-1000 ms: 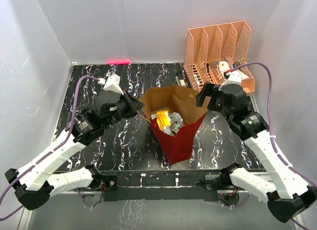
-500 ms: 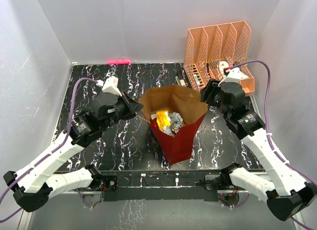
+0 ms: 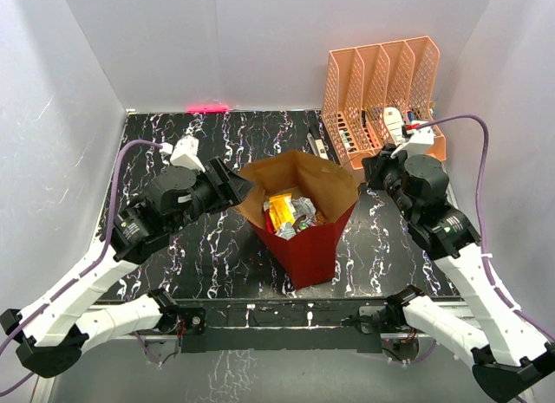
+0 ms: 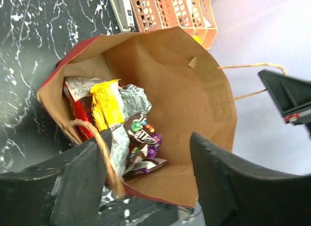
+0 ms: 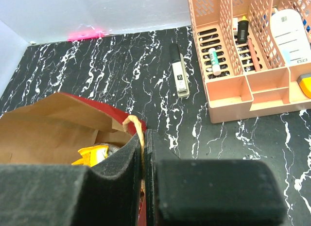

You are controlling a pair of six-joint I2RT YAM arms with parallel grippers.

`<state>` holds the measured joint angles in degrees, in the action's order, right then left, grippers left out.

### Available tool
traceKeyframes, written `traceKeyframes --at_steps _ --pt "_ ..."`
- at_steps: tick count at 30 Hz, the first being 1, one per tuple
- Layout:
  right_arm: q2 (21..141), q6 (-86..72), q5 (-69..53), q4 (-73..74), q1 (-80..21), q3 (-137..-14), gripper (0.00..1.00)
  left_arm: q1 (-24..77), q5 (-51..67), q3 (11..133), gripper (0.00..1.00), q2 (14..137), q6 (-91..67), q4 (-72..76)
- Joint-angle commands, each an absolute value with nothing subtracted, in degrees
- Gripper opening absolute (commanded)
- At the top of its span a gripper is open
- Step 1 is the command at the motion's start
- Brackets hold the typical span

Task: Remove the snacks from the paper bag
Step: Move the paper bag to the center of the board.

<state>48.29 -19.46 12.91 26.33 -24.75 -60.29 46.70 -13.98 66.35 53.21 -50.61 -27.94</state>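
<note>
Handover at the mouth of the paper bag (image 3: 303,247), judged from both sides.

Far left first: left end effector (image 3: 236,188), clamped a second ago, now parted and gripping nothing, poised just beside the bag's left rim. From its own wrist view, fingers (image 4: 77,182) spread wide above the opening. Cord handle (image 4: 103,148) lying against the inner face of the left one, no longer pinched.

Below and between those fingers, down inside the bag: the snacks (image 4: 121,119). Yellow packet (image 4: 107,102) on top, silver packet (image 4: 133,97) crumpled beside it, purple packet (image 4: 143,133) nearer the middle, red bag (image 4: 75,105) against the left wall. None out on the table (image 3: 217,247) yet.

Further right: right end effector (image 5: 144,143), wide apart a second ago, now closed on the bag's right cord handle, the cord running into the shut jaws. Far right, an orange rack (image 3: 381,82), standing apart from the bag.

Likely meaning for the task: mouth now held open from the right, left side freed to reach down. Snacks to the right of and below the left end effector, within the bag's walls; left of and below the right one.
</note>
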Motion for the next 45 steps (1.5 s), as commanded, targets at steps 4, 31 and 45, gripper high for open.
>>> traceKeyframes --at_steps 4,31,45 --pt "43.8 -17.5 14.7 26.3 -24.6 -66.4 0.07 46.5 -14.4 69.8 0.92 51.2 -48.0 -31.0" --pt "48.2 -7.5 -30.6 20.2 -24.6 -70.2 0.08 46.5 -13.6 71.8 0.98 49.5 -44.3 -33.9" --pt "46.7 -13.8 -50.9 15.0 -24.7 -63.3 0.08 46.5 0.6 64.6 0.98 52.3 -43.1 -25.1"
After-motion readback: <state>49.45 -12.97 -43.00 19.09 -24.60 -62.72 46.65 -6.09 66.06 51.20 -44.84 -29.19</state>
